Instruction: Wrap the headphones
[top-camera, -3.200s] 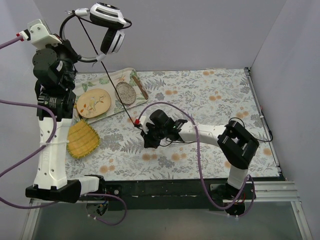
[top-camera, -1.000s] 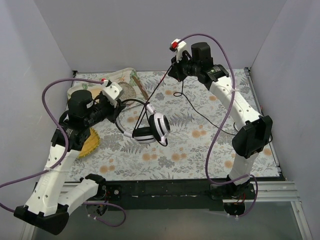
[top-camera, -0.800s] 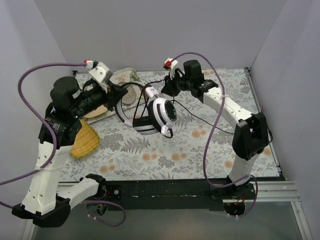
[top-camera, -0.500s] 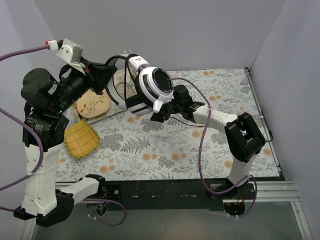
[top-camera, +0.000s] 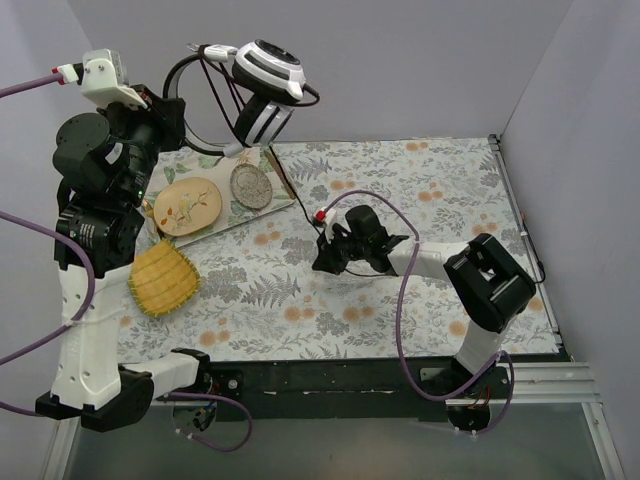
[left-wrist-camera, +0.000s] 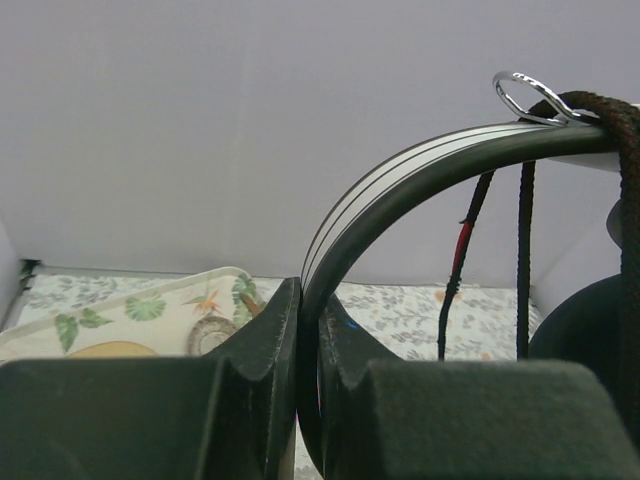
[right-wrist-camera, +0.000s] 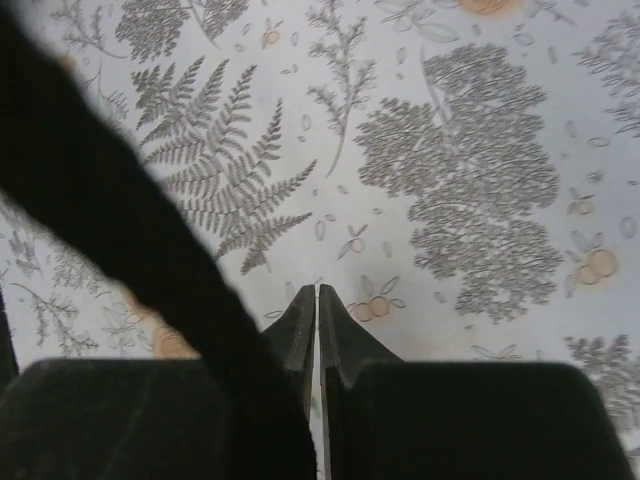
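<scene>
Two closed claws: left claw (left-wrist-camera: 308, 292) on headphones (top-camera: 268, 70), right claw (right-wrist-camera: 317, 296) low.

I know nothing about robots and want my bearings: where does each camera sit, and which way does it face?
Top external: above and behind the arms, looking down at the table; both arms show, the left arm holding the headphones high.
Left wrist: on the left arm, facing the back wall; jaws shut on the headband.
Right wrist: low, facing down at the table; closed jaws, blurred cable.
Shared: top and left wrist both show the tray.
</scene>
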